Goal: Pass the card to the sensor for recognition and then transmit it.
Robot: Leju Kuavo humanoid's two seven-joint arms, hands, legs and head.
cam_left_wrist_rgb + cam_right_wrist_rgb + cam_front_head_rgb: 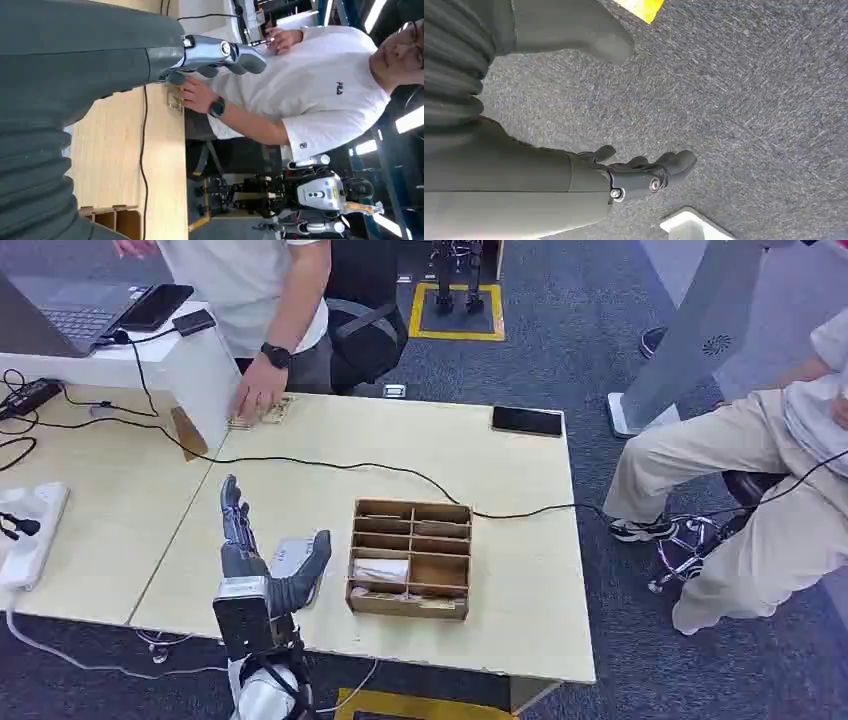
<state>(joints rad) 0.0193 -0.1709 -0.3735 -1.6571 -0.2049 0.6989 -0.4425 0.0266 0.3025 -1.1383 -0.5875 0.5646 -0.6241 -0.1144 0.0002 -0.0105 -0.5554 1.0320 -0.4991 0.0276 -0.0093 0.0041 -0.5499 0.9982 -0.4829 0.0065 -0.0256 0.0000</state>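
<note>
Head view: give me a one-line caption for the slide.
Left robot hand raised open beside a compartmented wooden box on the pale wooden table, while a person's hand rests on cards at the far edge.

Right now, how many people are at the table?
2. One person stands at the far edge, a hand resting on the table; another person sits on its right side. Others may be out of frame.

One legible marking: the brand "FILA" in small dark letters on the chest of the white T-shirt (320, 85) worn by the person standing at the table's far side, seen in the left wrist view. Nothing else readable.
</note>
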